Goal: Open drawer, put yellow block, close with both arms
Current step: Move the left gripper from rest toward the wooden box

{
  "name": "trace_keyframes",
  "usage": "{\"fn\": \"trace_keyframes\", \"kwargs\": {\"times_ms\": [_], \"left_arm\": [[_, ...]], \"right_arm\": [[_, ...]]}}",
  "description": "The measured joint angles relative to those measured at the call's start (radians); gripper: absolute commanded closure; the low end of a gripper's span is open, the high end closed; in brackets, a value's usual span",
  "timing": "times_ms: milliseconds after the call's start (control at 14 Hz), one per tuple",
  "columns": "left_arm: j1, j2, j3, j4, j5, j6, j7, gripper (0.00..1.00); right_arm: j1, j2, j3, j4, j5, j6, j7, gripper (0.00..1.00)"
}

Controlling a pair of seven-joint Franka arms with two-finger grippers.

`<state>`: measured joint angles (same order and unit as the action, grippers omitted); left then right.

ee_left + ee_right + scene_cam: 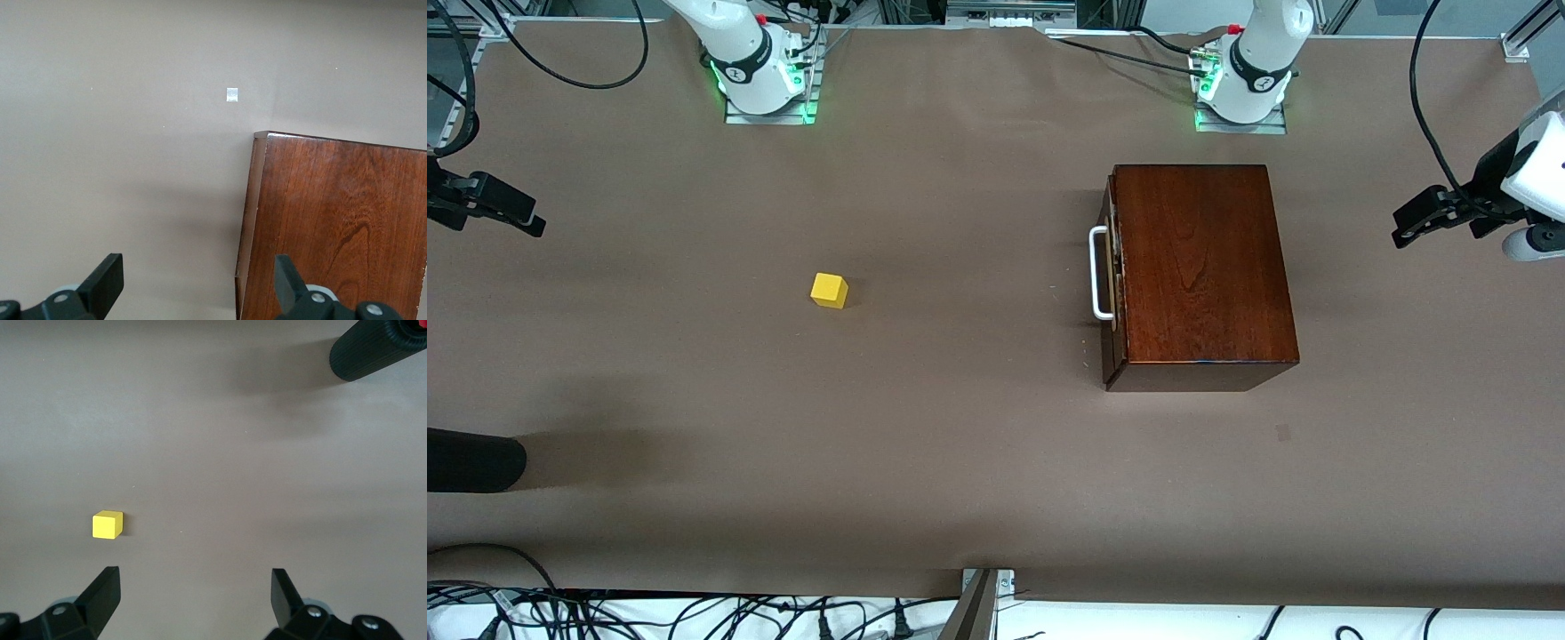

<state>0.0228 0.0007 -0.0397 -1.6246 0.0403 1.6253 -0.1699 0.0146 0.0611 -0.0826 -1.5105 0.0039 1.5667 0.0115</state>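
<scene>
With both grippers spread apart and waiting, the left gripper (198, 283) at the frame's right edge should hook the closed glossy reddish-brown wooden drawer's (1199, 276) white U-shaped bar handle (1100, 273) squarely, the right gripper (195, 600) at the left edge leaving the small yellow cube (829, 291) mid-frame on the brown surface (960, 444).

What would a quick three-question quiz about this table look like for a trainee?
1. True or false: the drawer is shut.
2. What is the yellow block resting on? A) the wooden box B) the bare table C) a gripper
3. Fill in: the left gripper and the right gripper both have their fingers ____.

Key: 1 true. 2 B; the block sits toward the right arm's end, apart from the wooden box. 3 open, holding nothing.
</scene>
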Motion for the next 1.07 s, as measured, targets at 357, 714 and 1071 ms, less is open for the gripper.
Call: {"fn": "trace_keyframes", "kwargs": {"times_ms": [357,714,1071], "left_arm": [[0.0,0.0,0.0,0.007,0.0,0.0,0.0,0.0],[-0.005,0.015,-0.003,0.007,0.0,0.0,0.0,0.0],[-0.008,0.037,-0.007,0.015,0.0,0.003,0.002,0.0]], "right_arm": [[0.0,0.0,0.0,0.0,0.0,0.0,0.0,0.0],[0.0,0.0,0.0,0.0,0.0,0.0,0.0,0.0],[0.0,0.0,0.0,0.0,0.0,0.0,0.0,0.0]]}}
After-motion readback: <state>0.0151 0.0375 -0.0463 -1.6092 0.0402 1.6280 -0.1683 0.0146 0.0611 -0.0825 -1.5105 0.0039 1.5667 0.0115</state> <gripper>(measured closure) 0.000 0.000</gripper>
